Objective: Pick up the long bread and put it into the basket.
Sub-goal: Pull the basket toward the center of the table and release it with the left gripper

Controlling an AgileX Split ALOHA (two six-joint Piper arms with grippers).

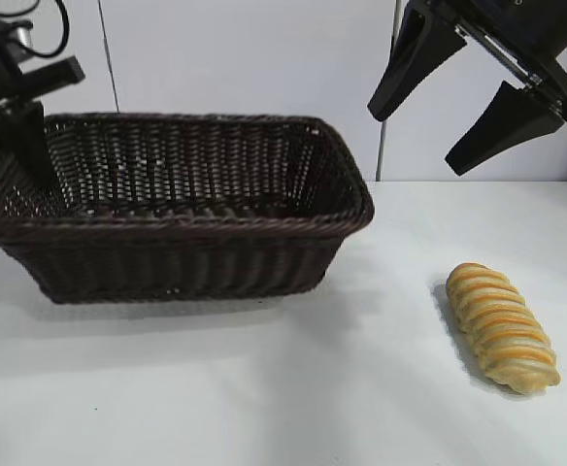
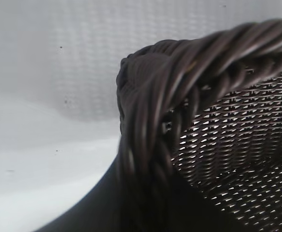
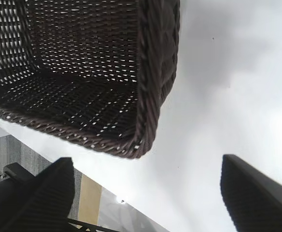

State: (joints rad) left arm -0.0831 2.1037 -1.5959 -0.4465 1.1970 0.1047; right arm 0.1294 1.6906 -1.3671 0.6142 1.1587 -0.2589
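The job has started, but the bread is not picked up yet. The long bread (image 1: 502, 326) lies flat on the white counter (image 1: 283, 388) at the lower right of the outside picture, well apart from the basket (image 1: 172, 204). Nothing touches it. The basket sits at the left and middle of that picture, and nothing can be seen inside it.

The right gripper (image 1: 463, 105) hangs in the air at the upper right, above the bread and off to one side of it. Its jaws are wide apart and hold nothing. In its own camera the two dark jaws show at the bottom, with the basket's corner (image 3: 146, 121) between and past them.

The left gripper (image 1: 16, 136) is at the far left edge, right at the basket's left end. Its jaws are almost together. Its camera shows the braided rim (image 2: 179, 72) very close, but I cannot tell if it grips the rim.

What is left, I think: go down to the bread, grab it, lift it, carry it over, and let it go in the basket.

Count: one bread, one basket, two grippers.
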